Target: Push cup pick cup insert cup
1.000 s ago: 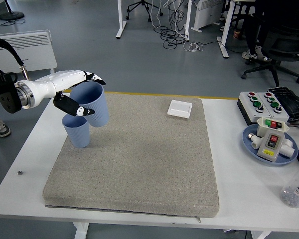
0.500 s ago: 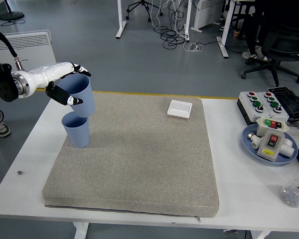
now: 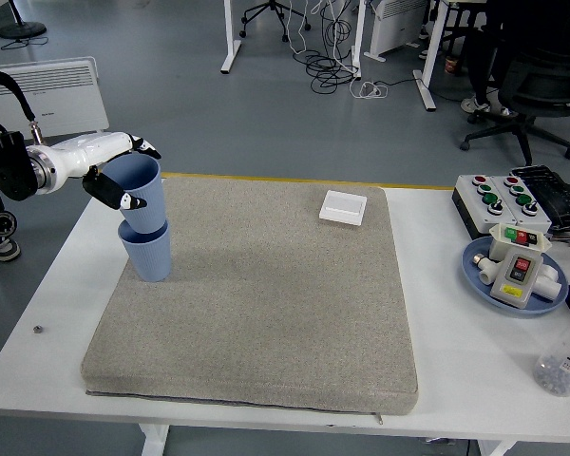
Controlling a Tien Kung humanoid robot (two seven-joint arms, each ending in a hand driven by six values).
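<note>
My left hand (image 3: 122, 174) comes in from the left with its fingers shut on a blue cup (image 3: 139, 194). The held cup is upright and its base sits inside the mouth of a second blue cup (image 3: 148, 256). That second cup stands upright on the grey mat (image 3: 266, 294), near the mat's far left. My right hand is out of view.
A small white square box (image 3: 343, 206) lies at the back of the mat. At the right stand a button box (image 3: 499, 197), a blue plate (image 3: 477, 261) with a switch unit on it, and a clear bottle (image 3: 565, 361). A small screw (image 3: 38, 330) lies at the left.
My left hand carried the cup left from beside the standing cup to above it, then lowered it so its base went into the standing cup.
</note>
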